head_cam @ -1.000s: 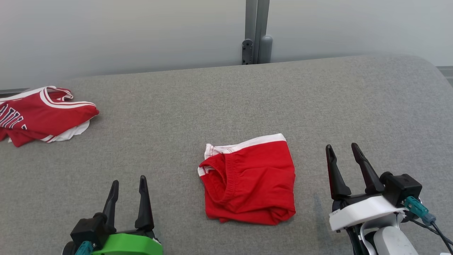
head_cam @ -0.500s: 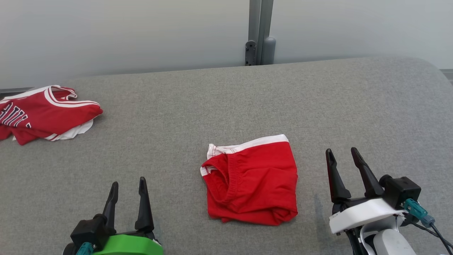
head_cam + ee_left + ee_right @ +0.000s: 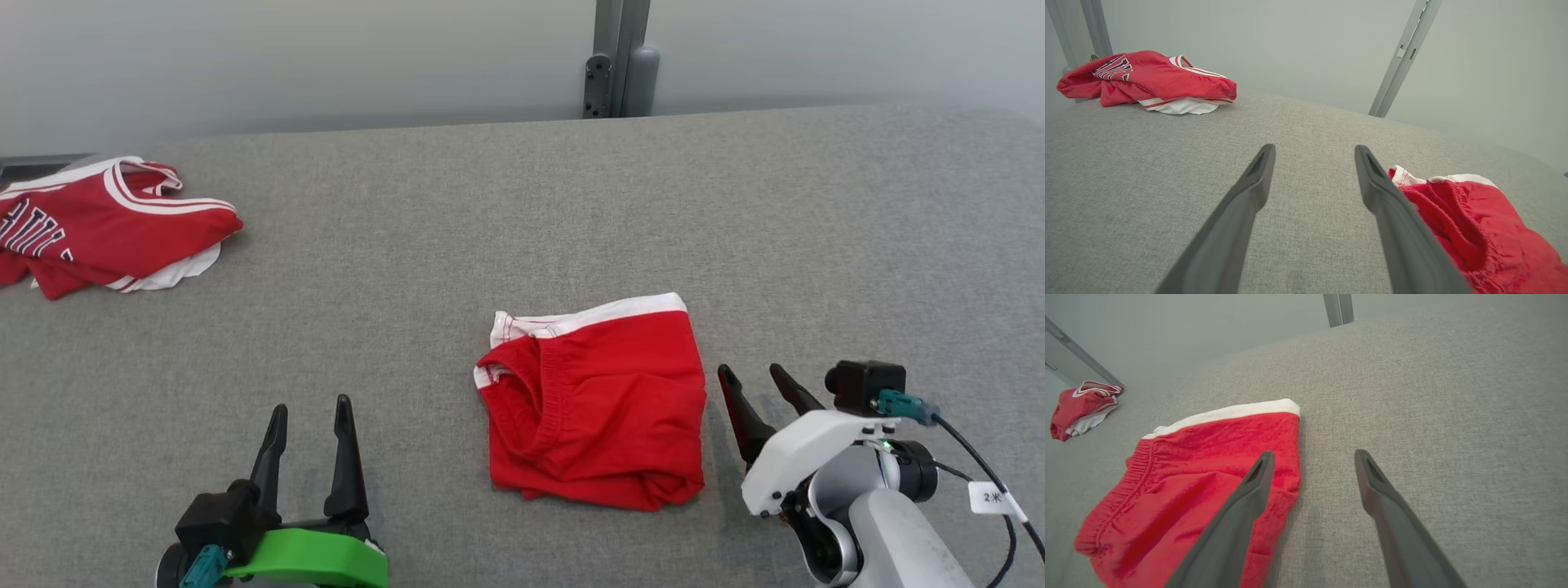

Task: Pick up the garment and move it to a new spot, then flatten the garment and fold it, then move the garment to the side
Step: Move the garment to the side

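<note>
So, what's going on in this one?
A two-armed robot is working on a pair of red shorts with white trim, lying bunched on the grey padded surface. Nothing is held, and both claws are open. The right claw sits close beside the shorts' right edge, while the left claw is further off on the other side. A red jersey lies at the far left.

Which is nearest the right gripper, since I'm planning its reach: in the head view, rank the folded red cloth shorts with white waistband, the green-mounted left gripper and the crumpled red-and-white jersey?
1. The red shorts, just left of the right gripper, mid-table.
2. The left gripper, past the shorts, near left.
3. The red-and-white jersey, far left toward the back.
</note>
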Robot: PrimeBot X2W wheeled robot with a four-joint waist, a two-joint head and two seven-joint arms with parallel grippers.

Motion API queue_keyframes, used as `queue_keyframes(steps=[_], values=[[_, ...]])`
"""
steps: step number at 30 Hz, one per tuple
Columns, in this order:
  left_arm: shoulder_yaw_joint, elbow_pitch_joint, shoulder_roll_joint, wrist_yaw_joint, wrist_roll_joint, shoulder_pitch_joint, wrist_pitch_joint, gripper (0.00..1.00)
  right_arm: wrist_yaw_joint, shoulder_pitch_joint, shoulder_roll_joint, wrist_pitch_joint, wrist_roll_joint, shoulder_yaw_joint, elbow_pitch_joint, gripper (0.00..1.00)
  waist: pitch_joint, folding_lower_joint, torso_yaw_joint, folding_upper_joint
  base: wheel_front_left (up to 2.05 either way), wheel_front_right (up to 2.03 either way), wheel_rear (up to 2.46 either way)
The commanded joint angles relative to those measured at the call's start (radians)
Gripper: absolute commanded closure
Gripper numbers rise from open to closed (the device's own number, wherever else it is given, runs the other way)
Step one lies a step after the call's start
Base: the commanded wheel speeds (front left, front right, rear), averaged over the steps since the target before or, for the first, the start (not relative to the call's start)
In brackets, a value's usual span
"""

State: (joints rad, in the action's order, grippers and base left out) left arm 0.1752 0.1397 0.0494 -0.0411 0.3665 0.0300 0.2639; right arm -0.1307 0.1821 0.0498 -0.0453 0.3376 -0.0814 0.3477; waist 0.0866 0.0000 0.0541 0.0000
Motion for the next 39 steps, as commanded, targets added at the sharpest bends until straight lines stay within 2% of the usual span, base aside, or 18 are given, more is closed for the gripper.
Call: queue_keyframes(steps=[1,6,12,13,14,15,16,17,18,23,27,31,39], values=[[0.004,0.003,0.002,-0.003,0.005,-0.023,0.001,0.00,0.000,0.029,0.004,-0.038,0.019,-0.003,0.017,0.00,0.036,0.0000,0.032,0.0000,0.00,0.00,0.00],[0.018,0.009,0.002,-0.010,0.021,-0.053,0.001,0.00,0.000,0.102,0.031,-0.175,0.059,-0.026,0.095,0.00,0.088,0.0000,0.077,0.0000,0.00,0.00,0.00],[0.030,0.011,0.002,-0.013,0.033,-0.064,0.001,0.00,0.000,0.130,0.048,-0.258,0.114,-0.068,0.127,0.00,0.113,0.0000,0.102,0.0000,0.00,0.00,0.00],[0.030,0.012,0.002,-0.012,0.035,-0.064,0.001,0.00,0.000,0.130,0.052,-0.265,0.122,-0.073,0.127,0.09,0.115,0.0000,0.103,0.0000,0.00,0.00,0.00],[0.030,0.012,0.002,-0.012,0.035,-0.064,0.001,0.00,0.000,0.131,0.056,-0.269,0.123,-0.076,0.128,0.41,0.116,0.0000,0.104,0.0000,0.00,0.00,0.00],[0.030,0.012,0.002,-0.012,0.036,-0.063,0.001,0.00,0.000,0.133,0.060,-0.271,0.126,-0.079,0.129,0.58,0.117,0.0000,0.104,0.0000,0.00,0.00,0.00],[0.029,0.012,0.002,-0.012,0.035,-0.063,0.001,0.00,0.000,0.135,0.063,-0.269,0.126,-0.082,0.130,0.71,0.118,0.0000,0.103,0.0000,0.00,0.00,0.00],[0.028,0.012,0.002,-0.012,0.034,-0.064,0.001,0.00,0.000,0.138,0.066,-0.261,0.124,-0.084,0.129,0.78,0.119,0.0000,0.101,0.0000,0.00,0.00,0.00],[0.027,0.013,0.002,-0.011,0.031,-0.065,0.001,0.00,0.000,0.142,0.069,-0.250,0.122,-0.084,0.127,1.00,0.120,0.0000,0.097,0.0000,0.00,0.00,0.00],[0.024,0.010,0.002,-0.001,0.004,-0.073,0.001,0.00,0.001,0.183,0.101,-0.199,0.097,-0.085,0.108,1.00,0.131,0.0000,0.061,0.0000,0.00,0.00,0.00],[0.024,0.008,0.002,0.010,-0.028,-0.084,0.001,0.00,0.001,0.214,0.127,-0.172,0.079,-0.078,0.099,1.00,0.145,0.0000,0.004,0.0000,0.00,0.00,0.00],[0.015,0.001,0.003,0.024,-0.056,-0.100,0.001,0.00,0.001,0.250,0.141,-0.147,0.065,-0.058,0.092,1.00,0.163,0.0000,-0.085,0.0000,0.00,0.00,0.00],[0.022,0.004,0.027,0.042,-0.102,-0.138,0.001,0.00,0.001,0.327,0.130,-0.092,0.042,-0.029,0.118,1.00,0.204,0.0000,-0.292,0.0000,0.00,0.00,0.00]])
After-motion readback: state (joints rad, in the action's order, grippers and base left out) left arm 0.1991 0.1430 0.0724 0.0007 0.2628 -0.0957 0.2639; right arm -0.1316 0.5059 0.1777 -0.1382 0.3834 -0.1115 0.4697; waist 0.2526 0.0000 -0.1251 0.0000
